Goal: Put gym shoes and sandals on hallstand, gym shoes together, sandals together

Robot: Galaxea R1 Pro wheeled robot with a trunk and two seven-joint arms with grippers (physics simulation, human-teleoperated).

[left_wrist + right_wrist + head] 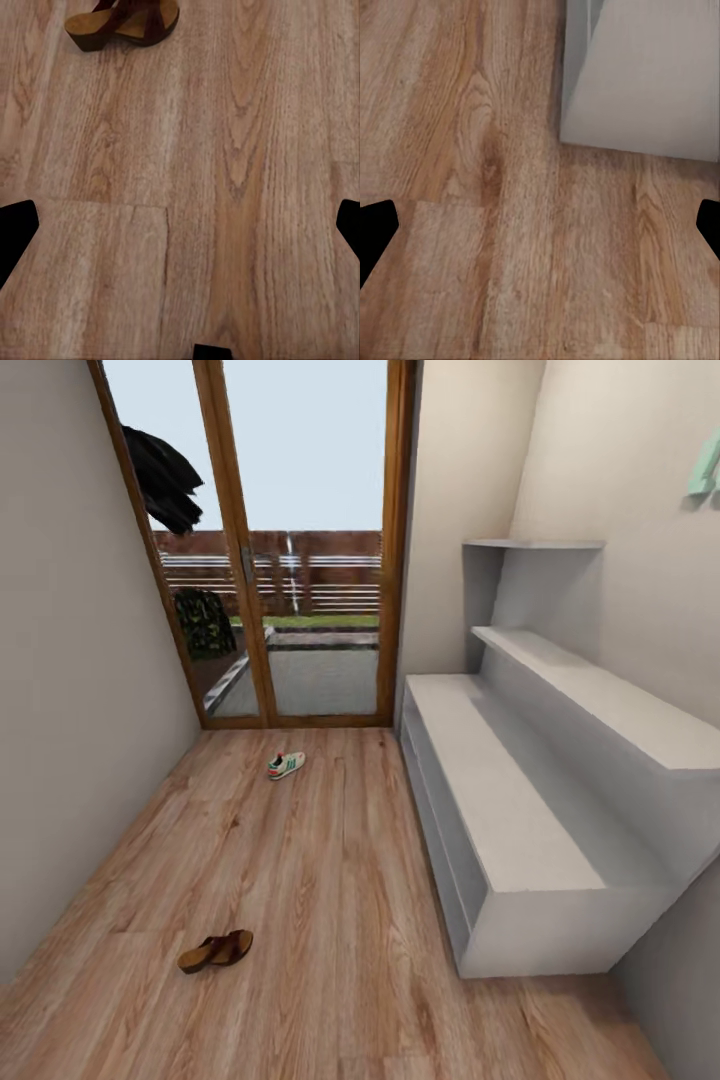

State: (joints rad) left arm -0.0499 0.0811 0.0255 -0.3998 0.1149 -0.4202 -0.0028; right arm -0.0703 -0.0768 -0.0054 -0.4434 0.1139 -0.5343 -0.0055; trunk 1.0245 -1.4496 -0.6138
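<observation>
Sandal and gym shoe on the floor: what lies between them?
Head view: only bare plank floor lies between the sandal and the gym shoe.

L pincer (180,225) & R pincer (540,225): both spread wide, empty.

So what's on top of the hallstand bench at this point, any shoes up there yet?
Nothing: the hallstand bench top and the wall shelves above look bare. One gym shoe and one sandal lie on the corridor floor. The open shelves under the bench face away, so their contents are hidden.

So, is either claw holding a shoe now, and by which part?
Nothing is held. Both claws are open over bare floor; the sandal and gym shoe lie on it.
</observation>
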